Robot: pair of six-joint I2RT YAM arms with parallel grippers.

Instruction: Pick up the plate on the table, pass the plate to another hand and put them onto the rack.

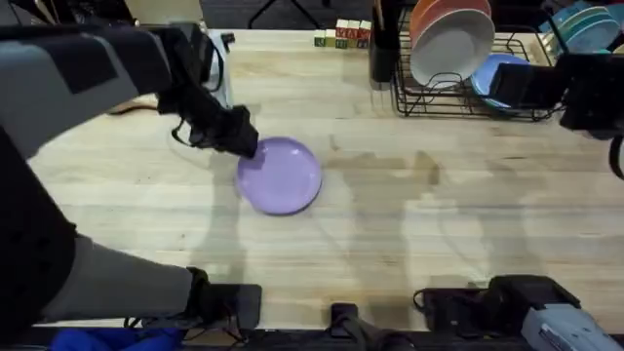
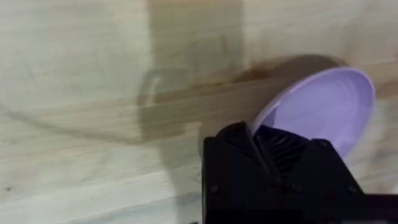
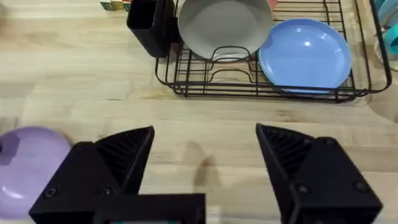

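Nearest the arm bases, the pale wooden surface [image 1: 390, 244] is lying bare between the two arms. A little farther out, the left hand [image 1: 244, 143] is gripping the rim of the purple plate [image 1: 281, 175] at its edge toward the left side, its fingers closed on the lip; in the left wrist view the plate [image 2: 323, 106] is tilting up off the wood with one edge raised, so the pickup is looking to be just starting. The right hand [image 3: 205, 149] is hanging wide open and holding nothing, well apart from the plate, which is showing at the side of its view [image 3: 31, 162]. Farthest back, the black wire rack [image 1: 458, 102] is standing at the far right of the surface, already carrying a white plate [image 1: 453, 44] upright with an orange plate [image 1: 439, 12] behind it, and a light blue plate [image 3: 305, 56] leaning beside them. Judging from this, the lift is only beginning; the pass to the right hand and the placing into the rack are both still waiting to be done.
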